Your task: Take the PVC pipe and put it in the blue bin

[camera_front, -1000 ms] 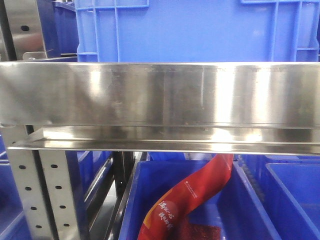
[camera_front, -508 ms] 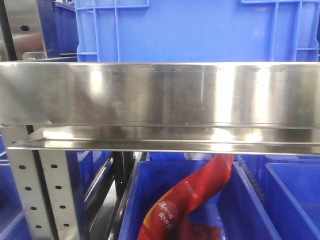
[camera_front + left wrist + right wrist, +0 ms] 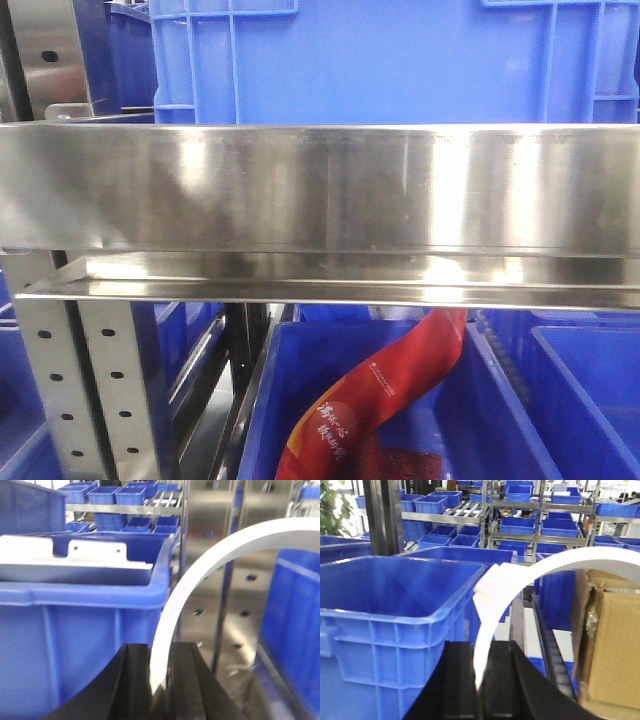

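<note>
A white, curved PVC pipe (image 3: 197, 575) arcs up and to the right from between the black fingers of my left gripper (image 3: 160, 652), which is shut on it. In the right wrist view a white curved PVC pipe (image 3: 560, 560) rises the same way from my right gripper (image 3: 482, 650), also shut on it. I cannot tell whether both hold the same piece. A large blue bin (image 3: 85, 625) stands close to the left of the left gripper. An open blue bin (image 3: 395, 605) stands left of the right gripper. Neither gripper nor the pipe shows in the front view.
The front view is filled by a steel shelf beam (image 3: 320, 190) with a blue crate (image 3: 400, 60) above it and a lower blue bin (image 3: 480, 420) holding a red bag (image 3: 390, 390). A white plate (image 3: 75, 560) lies in the left bin. A cardboard box (image 3: 615, 645) stands right of the right gripper.
</note>
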Motion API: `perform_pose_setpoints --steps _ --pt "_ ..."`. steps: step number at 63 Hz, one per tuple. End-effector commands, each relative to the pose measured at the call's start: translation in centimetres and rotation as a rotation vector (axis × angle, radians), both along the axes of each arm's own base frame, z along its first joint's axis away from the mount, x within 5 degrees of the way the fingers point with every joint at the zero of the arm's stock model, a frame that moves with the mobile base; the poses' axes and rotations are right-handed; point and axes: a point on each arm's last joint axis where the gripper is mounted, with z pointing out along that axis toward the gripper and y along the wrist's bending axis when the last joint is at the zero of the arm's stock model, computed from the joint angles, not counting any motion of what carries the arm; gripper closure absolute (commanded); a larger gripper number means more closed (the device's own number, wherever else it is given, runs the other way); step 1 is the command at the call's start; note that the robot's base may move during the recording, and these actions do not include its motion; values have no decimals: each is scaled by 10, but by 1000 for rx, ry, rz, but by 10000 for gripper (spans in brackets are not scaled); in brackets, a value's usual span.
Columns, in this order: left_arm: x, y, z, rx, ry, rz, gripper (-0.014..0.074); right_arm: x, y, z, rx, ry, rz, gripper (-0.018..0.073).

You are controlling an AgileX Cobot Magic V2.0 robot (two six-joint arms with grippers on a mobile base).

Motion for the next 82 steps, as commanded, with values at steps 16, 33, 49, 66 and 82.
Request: perform_pose_setpoints --steps 16,33,49,66,82 --pt "0 -11 9 6 -58 -120 707 -8 2 28 48 -104 15 728" --pt "15 -22 18 -36 -56 -251 707 9 10 41 84 -49 109 728" --pt "42 -25 49 -36 -16 -311 707 32 26 48 -1 -11 241 728" --pt "58 -35 74 92 -46 -431 707 48 40 49 5 -14 313 728" --pt "64 -43 74 111 -69 -461 707 49 40 49 -10 -17 310 728"
